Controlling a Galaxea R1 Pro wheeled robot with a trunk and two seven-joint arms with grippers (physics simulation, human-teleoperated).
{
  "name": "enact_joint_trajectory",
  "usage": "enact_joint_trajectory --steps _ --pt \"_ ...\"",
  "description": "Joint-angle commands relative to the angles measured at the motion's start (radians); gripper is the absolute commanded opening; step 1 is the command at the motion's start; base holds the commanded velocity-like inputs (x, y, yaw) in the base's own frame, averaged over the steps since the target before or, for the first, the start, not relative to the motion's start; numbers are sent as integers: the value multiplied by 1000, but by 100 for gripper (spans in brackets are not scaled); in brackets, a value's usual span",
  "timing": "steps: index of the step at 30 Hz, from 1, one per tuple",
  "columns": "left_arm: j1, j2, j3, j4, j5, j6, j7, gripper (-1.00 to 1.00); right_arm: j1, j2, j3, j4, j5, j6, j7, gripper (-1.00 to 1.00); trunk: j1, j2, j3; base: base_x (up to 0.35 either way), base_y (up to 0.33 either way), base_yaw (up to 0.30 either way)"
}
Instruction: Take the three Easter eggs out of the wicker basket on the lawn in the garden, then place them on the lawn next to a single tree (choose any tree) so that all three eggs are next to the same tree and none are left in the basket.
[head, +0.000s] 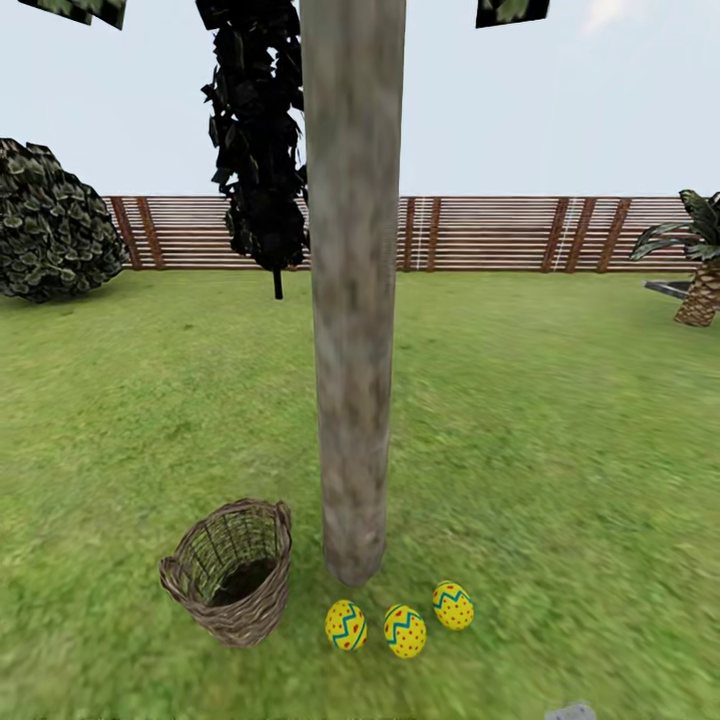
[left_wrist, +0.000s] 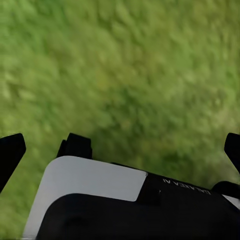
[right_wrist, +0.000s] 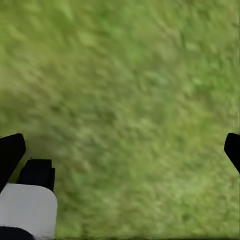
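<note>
Both pincers (left_wrist: 120, 145) (right_wrist: 120, 145) spread over lawn (right_wrist: 130, 90); eggs (head: 404, 630) elsewhere.

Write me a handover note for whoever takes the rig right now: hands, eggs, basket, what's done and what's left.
Left hand: open, holding nothing, over bare lawn.
Right hand: open, holding nothing, also over grass.
The three Easter eggs lie in a row on the grass at the foot of the tree, on the near side of its thick trunk.
The wicker basket sits on the grass just left of the trunk, tilted, with no egg visible inside.
Done: all three eggs out and grouped by one tree.
Left: as far as the head view shows, nothing; just confirm the basket is empty and keep the hands clear of the eggs.
</note>
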Motion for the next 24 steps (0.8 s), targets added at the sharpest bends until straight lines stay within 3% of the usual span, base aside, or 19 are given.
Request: enact_joint_trajectory --steps 1,6,13,21,24 --pt "0 -1 -3 6 6 5 -2 100 6 5 8 1 -5 -1 -2 100 0 -1 -3 0 0 85" --pt "0 -14 -1 45 4 4 -2 100 40 22 9 -1 -4 -10 -2 100 0 -1 -10 0 0 88" --pt "0 -15 -1 51 4 4 -2 100 43 22 9 -5 -4 -13 -2 100 0 -1 -22 0 0 88" --pt "0 -13 -2 50 5 5 -2 100 43 22 9 -7 -4 -17 -2 100 -31 55 -9 0 0 81" --pt "0 -13 -3 50 4 5 -3 100 43 23 9 -6 -1 -50 -4 100 -42 76 -5 0 0 75"
